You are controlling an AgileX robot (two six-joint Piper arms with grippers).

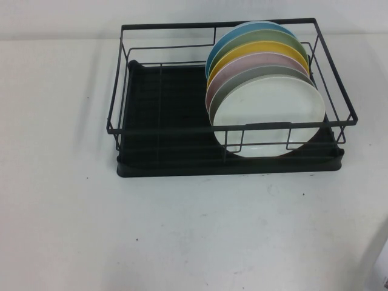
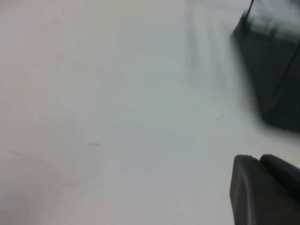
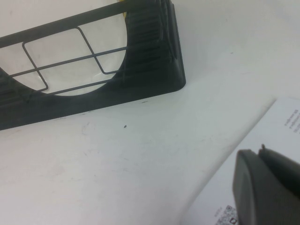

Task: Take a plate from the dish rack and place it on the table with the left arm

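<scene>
White tabletop (image 1: 182, 230), a few dark specks. Dish rack (image 1: 163, 130) stands at its far centre. White plate (image 1: 270, 115) upright at the near end of a coloured stack in the rack's right half. Left pincer (image 2: 262, 192) low over bare tabletop, near a rack corner; right pincer (image 3: 267, 187) near the other; both are shut.

Black wire rack (image 1: 230, 124) on a black tray, holding a white plate (image 1: 270, 115) in front, then grey (image 1: 242, 82), pink (image 1: 227, 70), yellow (image 1: 242, 53), green (image 1: 254, 39) and blue (image 1: 242, 30) ones, all on a white table (image 1: 182, 230) with tiny dark specks.
</scene>
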